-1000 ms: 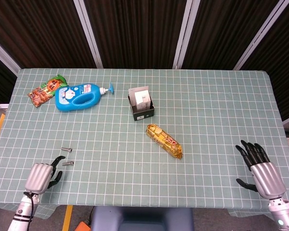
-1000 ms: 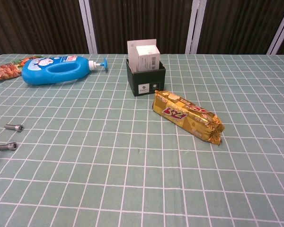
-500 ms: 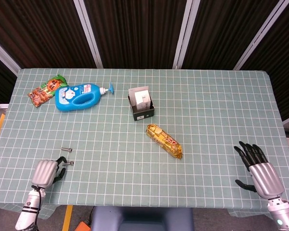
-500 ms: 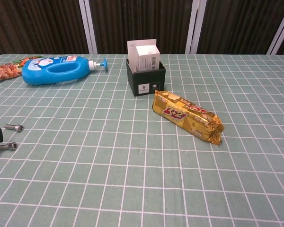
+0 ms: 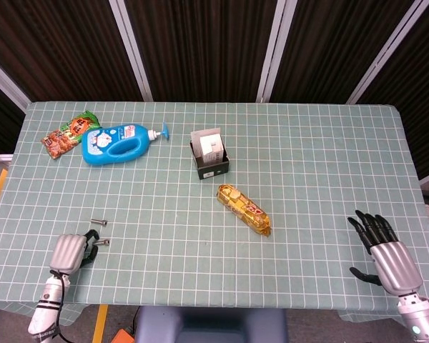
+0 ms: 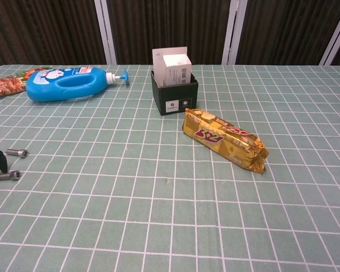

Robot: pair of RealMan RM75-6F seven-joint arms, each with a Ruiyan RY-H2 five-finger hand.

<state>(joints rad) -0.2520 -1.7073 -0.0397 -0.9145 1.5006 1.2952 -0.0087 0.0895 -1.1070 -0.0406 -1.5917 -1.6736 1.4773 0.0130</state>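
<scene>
I've got my left hand (image 5: 69,251) low at the near-left edge of the table (image 5: 322,164), fingers curled around the near bolt (image 6: 5,175) — whether they actually pinch it or only touch its end I can't tell from either view, since the chest camera catches just a dark fingertip at the frame edge beside it. The bolt lies flat on its side, a short steel pin with a thicker head, smooth and slippery-looking, so coming in low from the side makes sense to me. The second bolt (image 5: 98,221) lies just beyond it, apart from the fingers. My right hand (image 5: 382,250) hangs over the near-right corner, fingers spread and holding nothing — well away from everything. Mid-table, the gold snack pack (image 5: 244,209) lies diagonally, crinkly foil with crimped ends. Behind it a small black box (image 5: 211,163) stands upright holding white cards. Far left, the blue pump bottle (image 5: 118,143) lies on its side, glossy plastic, nozzle pointing right, with an orange snack bag (image 5: 66,133) touching its base. The cloth is a soft green grid.
</scene>
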